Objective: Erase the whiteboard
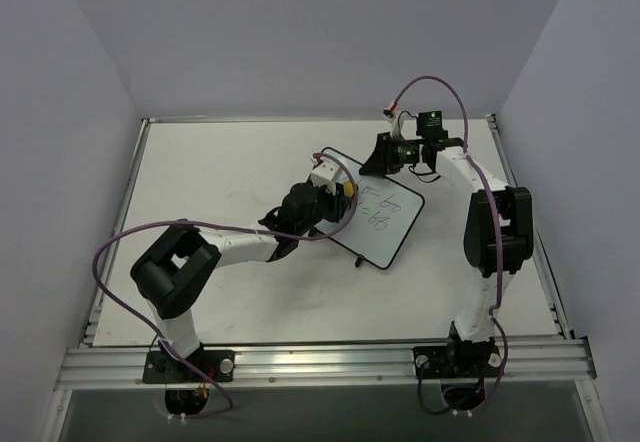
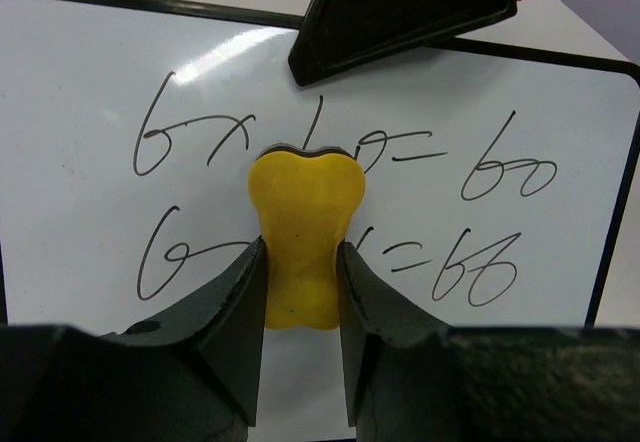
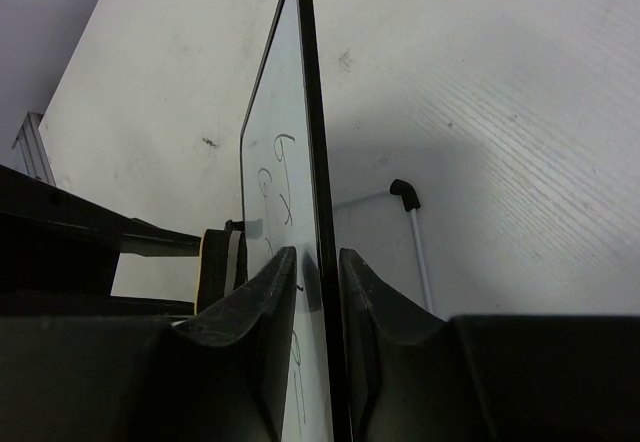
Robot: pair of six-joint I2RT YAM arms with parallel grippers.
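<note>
The whiteboard (image 1: 396, 234) stands tilted in the middle of the table, with dark handwritten sums on its face (image 2: 80, 82). My left gripper (image 1: 345, 194) is shut on a yellow eraser (image 2: 300, 237), whose far end rests against the board's face between the two lines of writing. My right gripper (image 1: 384, 158) is shut on the board's upper edge; in the right wrist view (image 3: 318, 254) its jaws stand on either side of the black rim (image 3: 312, 112). The eraser also shows in that view (image 3: 214, 268), against the written face. One right finger (image 2: 400, 7) shows at the top of the left wrist view.
A black-tipped foot (image 3: 405, 195) of the board props it on the white table (image 1: 220, 172). Grey walls close in the left, back and right. An aluminium rail (image 1: 320, 360) runs along the near edge. Purple cables (image 1: 120, 242) loop off both arms.
</note>
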